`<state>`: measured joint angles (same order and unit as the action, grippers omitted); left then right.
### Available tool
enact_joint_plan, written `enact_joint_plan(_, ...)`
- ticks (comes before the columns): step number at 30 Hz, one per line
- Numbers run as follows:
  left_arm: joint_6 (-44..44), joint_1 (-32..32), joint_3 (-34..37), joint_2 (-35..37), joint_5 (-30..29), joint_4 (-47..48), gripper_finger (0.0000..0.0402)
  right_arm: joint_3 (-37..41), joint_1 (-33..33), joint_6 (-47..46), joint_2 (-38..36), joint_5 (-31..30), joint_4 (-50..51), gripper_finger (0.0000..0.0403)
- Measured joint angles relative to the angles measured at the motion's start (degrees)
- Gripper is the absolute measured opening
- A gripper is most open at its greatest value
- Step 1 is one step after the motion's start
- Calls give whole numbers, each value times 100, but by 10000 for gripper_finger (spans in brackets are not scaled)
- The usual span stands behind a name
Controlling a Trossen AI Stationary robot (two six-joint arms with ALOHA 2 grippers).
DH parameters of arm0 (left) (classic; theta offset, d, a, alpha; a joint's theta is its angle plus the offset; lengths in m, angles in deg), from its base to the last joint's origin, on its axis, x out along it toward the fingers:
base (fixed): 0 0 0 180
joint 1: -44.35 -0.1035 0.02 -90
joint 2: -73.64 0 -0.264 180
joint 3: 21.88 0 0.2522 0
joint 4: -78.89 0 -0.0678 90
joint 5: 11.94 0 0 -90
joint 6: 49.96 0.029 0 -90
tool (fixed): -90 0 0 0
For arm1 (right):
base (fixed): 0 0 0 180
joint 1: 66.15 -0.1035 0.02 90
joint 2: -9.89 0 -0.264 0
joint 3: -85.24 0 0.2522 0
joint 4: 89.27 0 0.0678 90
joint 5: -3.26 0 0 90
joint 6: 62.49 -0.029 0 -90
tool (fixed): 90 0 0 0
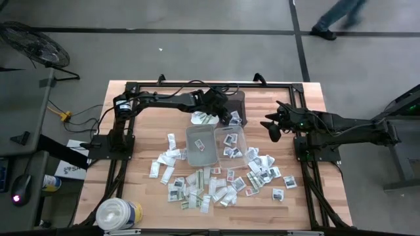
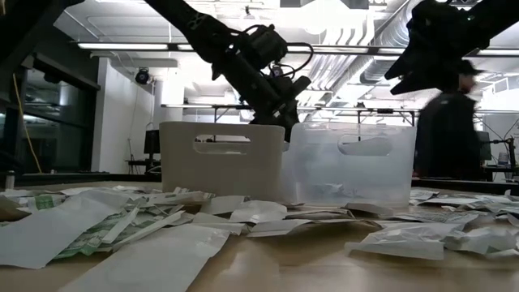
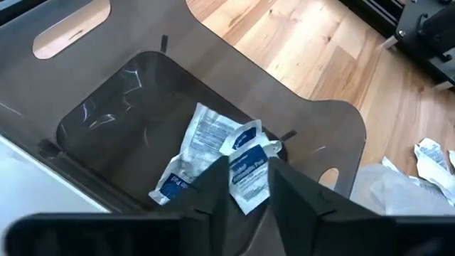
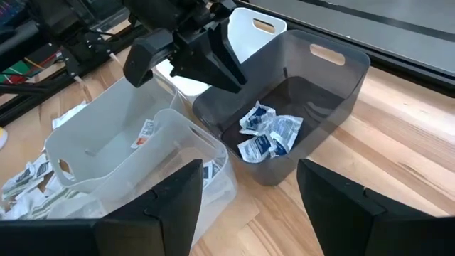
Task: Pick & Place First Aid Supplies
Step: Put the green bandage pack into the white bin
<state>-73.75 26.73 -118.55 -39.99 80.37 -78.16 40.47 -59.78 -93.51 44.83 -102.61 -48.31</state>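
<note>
packets of first aid supplies lie scattered across the wooden table, most of them well apart from the left gripper, which hangs over the dark bin at the table's far side. its two dark fingers stand partly apart with one white packet showing in the gap between them; whether the fingers grip it or it lies loose cannot be told. directly beneath the gripper, on the dark bin's floor, rest a few more white packets with blue print. just beside the gripper, nearer the table's front edge, stand a white bin and a clear bin, each holding a few packets. the right gripper waits off to the side of the bins, above bare table, its fingers partly open and holding nothing. a big white round tub sits at the table's front corner on the left arm's side. a person stands in the room beyond the table.
</note>
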Motion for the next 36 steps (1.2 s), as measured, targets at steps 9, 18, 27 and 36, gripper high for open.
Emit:
enact_joint_plan(9, 859, -13, 9, 166, 224, 12, 142, 0, 2, 243, 0, 867, 67, 222)
enact_joint_plan(18, 2062, 2, 7, 913, 154, 1141, 142, 0, -2, 295, 0, 1640, 719, 222)
enact_joint_plan(27, 2622, 164, 6, 1756, -694, 3635, 142, 0, -4, 127, 0, 1675, 732, 222)
enact_joint_plan(36, 1953, 646, 101, 1982, -1645, 5968, 142, 0, -4, -14, 0, 1421, 737, 222)
